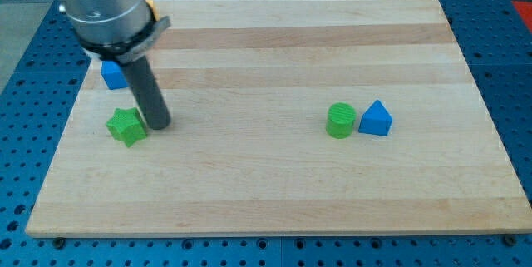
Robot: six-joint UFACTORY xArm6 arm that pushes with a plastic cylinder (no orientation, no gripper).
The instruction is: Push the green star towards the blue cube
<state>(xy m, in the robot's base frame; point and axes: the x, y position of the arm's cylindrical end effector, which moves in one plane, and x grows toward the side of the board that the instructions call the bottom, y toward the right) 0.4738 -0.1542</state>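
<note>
- Green star [126, 126], showing bright green.
- Blue cube [113, 75] and blue triangle [376, 120], showing blue.
- Green cylinder [340, 121], showing green.
- Board [274, 184], showing pale wood grain.
- Rod [147, 92], showing dark grey.

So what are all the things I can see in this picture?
green star: one, green, board's left side, just left of my tip
blue cube: one, blue, upper left, partly behind the rod
green cylinder: one, green, right of centre
blue triangular block: one, blue, right beside the cylinder
wooden board: one, light wood, on a blue perforated table
my tip: one, dark rod's end, close by the star's right side
</note>
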